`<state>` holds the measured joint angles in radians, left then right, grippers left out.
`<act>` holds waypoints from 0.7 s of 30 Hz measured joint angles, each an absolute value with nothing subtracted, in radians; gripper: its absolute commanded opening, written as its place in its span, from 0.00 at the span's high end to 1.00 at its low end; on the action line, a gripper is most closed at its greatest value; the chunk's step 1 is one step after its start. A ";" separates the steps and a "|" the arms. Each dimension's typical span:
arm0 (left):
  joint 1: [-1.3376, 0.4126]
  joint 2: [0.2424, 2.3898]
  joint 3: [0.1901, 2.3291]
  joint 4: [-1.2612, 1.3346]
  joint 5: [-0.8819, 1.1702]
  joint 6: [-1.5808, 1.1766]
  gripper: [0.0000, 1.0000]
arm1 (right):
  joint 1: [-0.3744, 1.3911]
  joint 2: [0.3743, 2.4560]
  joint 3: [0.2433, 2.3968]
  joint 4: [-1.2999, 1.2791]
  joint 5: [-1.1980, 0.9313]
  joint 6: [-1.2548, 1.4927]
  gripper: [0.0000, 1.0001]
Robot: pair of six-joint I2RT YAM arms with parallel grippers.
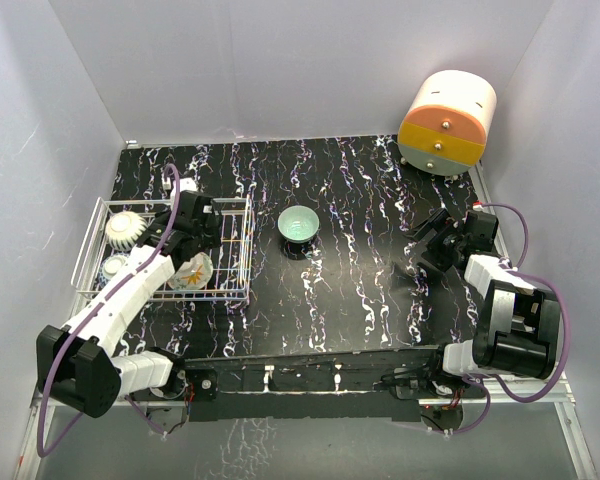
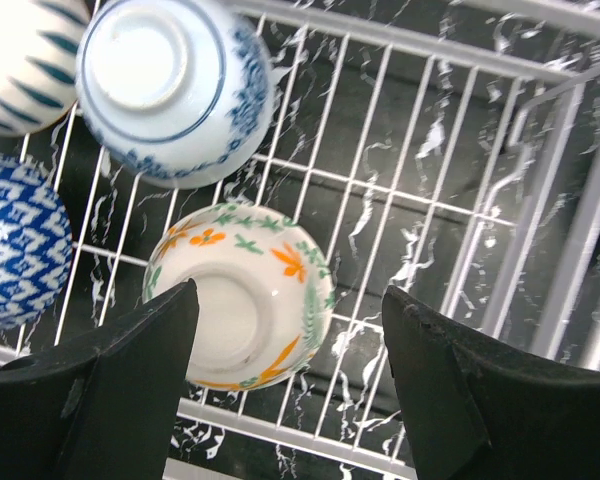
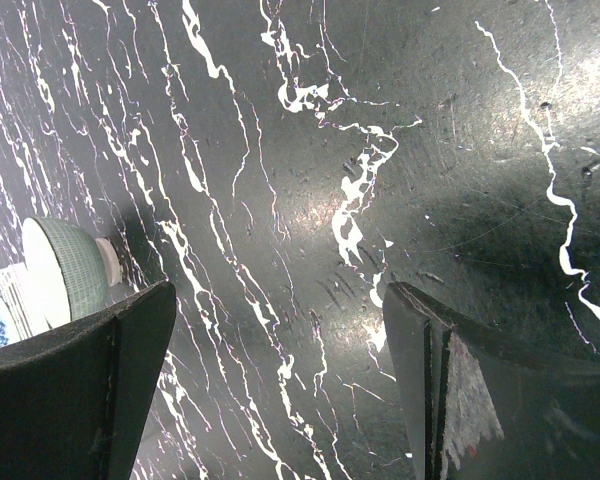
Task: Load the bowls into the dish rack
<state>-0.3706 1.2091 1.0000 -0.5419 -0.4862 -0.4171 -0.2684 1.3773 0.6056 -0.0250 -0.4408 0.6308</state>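
The white wire dish rack [image 1: 232, 292] stands at the table's left and holds several bowls upside down. In the left wrist view they are an orange-floral bowl [image 2: 242, 300], a blue-and-white bowl [image 2: 170, 90], a blue patterned bowl [image 2: 20, 240] and a teal-striped bowl [image 2: 20, 45]. My left gripper [image 1: 185, 248] hovers open and empty over the rack, just above the floral bowl [image 1: 192, 272]; in its wrist view the gripper [image 2: 290, 385] stands beside that bowl. A teal bowl [image 1: 298, 225] sits upright on the table's middle. My right gripper [image 1: 420, 245] is open and empty, right of it; in its wrist view the gripper [image 3: 280, 370] is above bare table and the teal bowl [image 3: 65, 275] shows at the left edge.
A cream-and-orange cylindrical drawer unit [image 1: 447, 122] stands at the back right corner. Pale walls enclose the black marbled table [image 1: 360, 200] on three sides. The rack's raised wire side [image 2: 570, 220] is close to my left gripper's right finger.
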 measured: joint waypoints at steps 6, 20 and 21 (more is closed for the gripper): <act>-0.371 1.203 0.918 -0.582 -0.544 -0.474 0.27 | -0.268 1.377 0.606 -0.025 -0.441 0.631 0.13; -0.369 1.209 0.889 -0.701 -0.715 -0.596 0.22 | -0.268 1.377 0.606 -0.025 -0.445 0.631 0.13; -0.368 1.211 0.889 -0.711 -0.728 -0.600 0.22 | -0.268 1.377 0.605 -0.025 -0.445 0.631 0.13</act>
<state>-0.3676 1.2106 0.8894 -0.7109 -0.7277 -0.5999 -0.2684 1.3773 0.6052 -0.0250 -0.4450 0.6312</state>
